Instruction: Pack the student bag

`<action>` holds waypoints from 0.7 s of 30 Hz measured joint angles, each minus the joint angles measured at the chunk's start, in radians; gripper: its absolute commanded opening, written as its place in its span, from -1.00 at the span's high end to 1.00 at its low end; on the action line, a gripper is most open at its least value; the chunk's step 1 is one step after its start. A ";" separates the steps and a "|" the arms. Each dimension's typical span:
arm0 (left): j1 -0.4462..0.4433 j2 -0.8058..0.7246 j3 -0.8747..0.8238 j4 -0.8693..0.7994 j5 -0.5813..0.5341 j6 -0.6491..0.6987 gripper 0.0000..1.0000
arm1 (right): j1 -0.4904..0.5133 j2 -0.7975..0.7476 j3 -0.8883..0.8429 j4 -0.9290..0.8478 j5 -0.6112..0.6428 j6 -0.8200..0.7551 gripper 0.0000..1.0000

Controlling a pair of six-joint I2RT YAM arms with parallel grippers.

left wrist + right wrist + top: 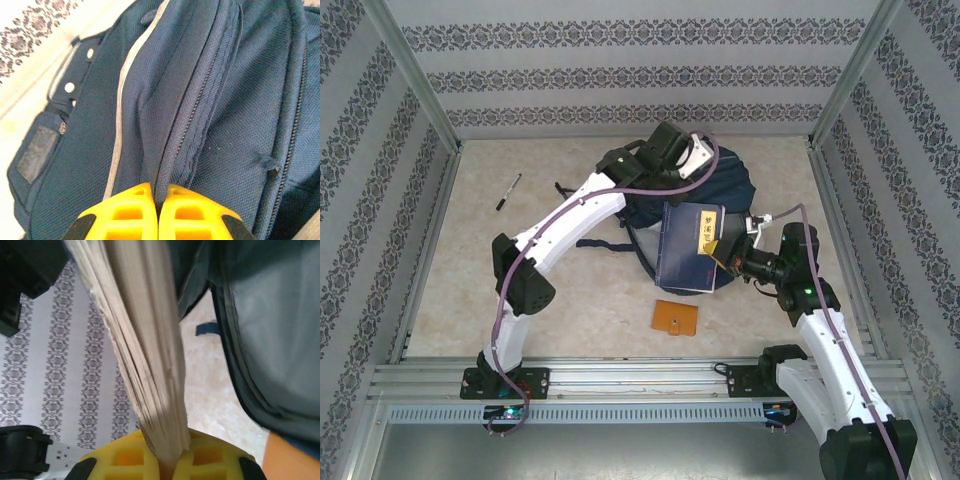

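At upper centre of the top view, large navy-blue fabric student bag [738, 195]; left gripper [158, 192] fingers together, pinching its zipper seam [195, 115], probably to open it; right gripper [166, 455] clamped on flat navy yellow-labelled book [685, 245], for insertion.

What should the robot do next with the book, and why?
Probably lift the left gripper a little, pulling up the zipper edge of the bag. It is shut on that fabric, while the right gripper is shut on the book, held over the bag, so a wider opening would likely let the book slide in.
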 measured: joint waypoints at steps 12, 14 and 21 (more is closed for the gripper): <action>-0.003 -0.008 0.011 0.001 -0.027 0.006 1.00 | 0.003 -0.203 0.000 -0.138 0.051 0.070 1.00; -0.003 -0.008 0.009 0.003 -0.024 0.006 1.00 | 0.004 -0.328 0.000 -0.257 0.083 0.063 1.00; -0.002 -0.008 0.006 0.009 -0.013 0.006 1.00 | 0.004 -0.373 -0.086 -0.446 0.133 0.064 1.00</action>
